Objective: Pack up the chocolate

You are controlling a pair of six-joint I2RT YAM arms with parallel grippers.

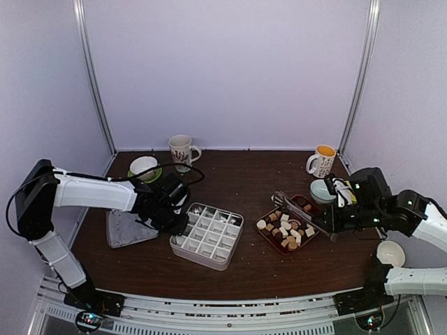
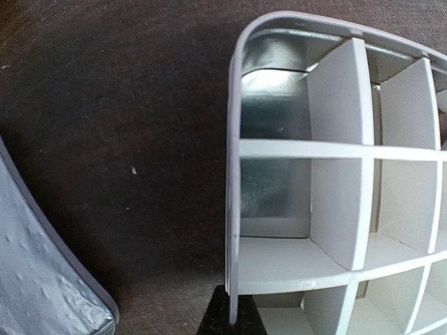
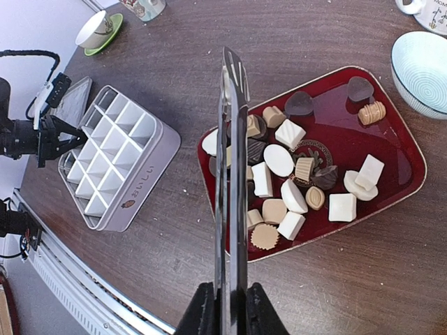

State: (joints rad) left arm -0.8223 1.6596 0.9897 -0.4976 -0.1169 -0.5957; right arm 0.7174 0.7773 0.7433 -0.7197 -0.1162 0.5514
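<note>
Many small chocolates [image 3: 293,171] in dark brown, tan and white lie on a dark red tray [image 3: 394,143], also seen in the top view [image 1: 287,229]. My right gripper [image 3: 230,307] is shut on long metal tongs [image 3: 231,181], held across the tray from its right side; the tong tips are closed and empty. A white tin with divider cells [image 1: 207,235] stands left of the tray, its cells empty but for a dark chocolate in the far-right one. My left gripper [image 2: 232,314] is shut on the tin's rim [image 2: 234,209] at its left edge; in the top view it [image 1: 174,209] sits near the middle of that edge.
A grey lid [image 1: 129,227] lies left of the tin. Two mugs [image 1: 181,151] [image 1: 321,161] stand at the back, with a cup on a green saucer [image 1: 144,168]. A light blue bowl [image 1: 323,190] sits behind the tray. A white bowl [image 1: 390,253] is near right.
</note>
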